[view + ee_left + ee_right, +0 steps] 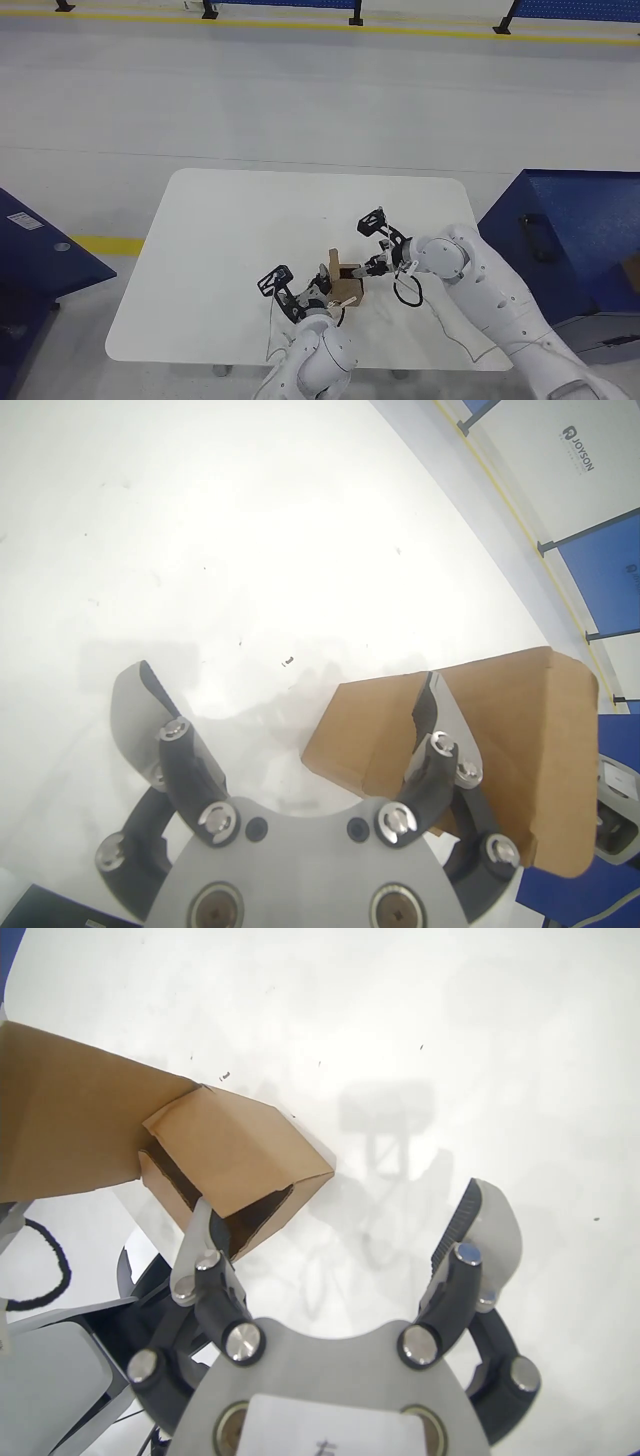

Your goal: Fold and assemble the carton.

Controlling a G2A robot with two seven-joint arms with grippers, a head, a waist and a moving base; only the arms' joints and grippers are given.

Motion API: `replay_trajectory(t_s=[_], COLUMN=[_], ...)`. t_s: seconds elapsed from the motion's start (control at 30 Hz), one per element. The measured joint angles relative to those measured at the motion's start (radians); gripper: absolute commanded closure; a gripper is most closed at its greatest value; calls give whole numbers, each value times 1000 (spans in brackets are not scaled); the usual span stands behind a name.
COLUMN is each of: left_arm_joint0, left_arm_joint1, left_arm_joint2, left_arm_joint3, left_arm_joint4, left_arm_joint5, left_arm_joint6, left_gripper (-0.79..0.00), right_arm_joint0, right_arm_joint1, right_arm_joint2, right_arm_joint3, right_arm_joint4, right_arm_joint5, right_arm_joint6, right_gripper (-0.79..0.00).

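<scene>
Splayed wide, the left claw [285,680] lays one rubber-lined finger against the carton [505,720], half-folded brown corrugated board on the smooth white table [250,240]. The right claw [337,1200], equally spread, perhaps touches the carton's open end.

carton [345,282] blocks front-centre (tight spot), room over far table [230,220]

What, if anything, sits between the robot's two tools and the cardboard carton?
Nothing visible does. The carton lies on the white table between both open tools. One finger of the left tool is at the carton's side, and one finger of the right tool is at its open end.
</scene>
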Motion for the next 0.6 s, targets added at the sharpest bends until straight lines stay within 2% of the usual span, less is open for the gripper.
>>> replay_trajectory(t_s=[0.3,0.6], left_arm_joint0=[50,73], left_arm_joint1=[-4,-11], left_arm_joint2=[-28,-43], left_arm_joint3=[-59,-64], left_arm_joint4=[13,8], left_arm_joint5=[-31,-44], left_arm_joint6=[31,57], left_gripper=[-785,-785], right_arm_joint0=[-4,-57], right_arm_joint1=[2,33], right_arm_joint2=[18,121], right_arm_joint3=[8,62], right_arm_joint4=[19,109], right_arm_joint5=[-22,-88], right_arm_joint6=[2,12], right_gripper=[-785,-785])
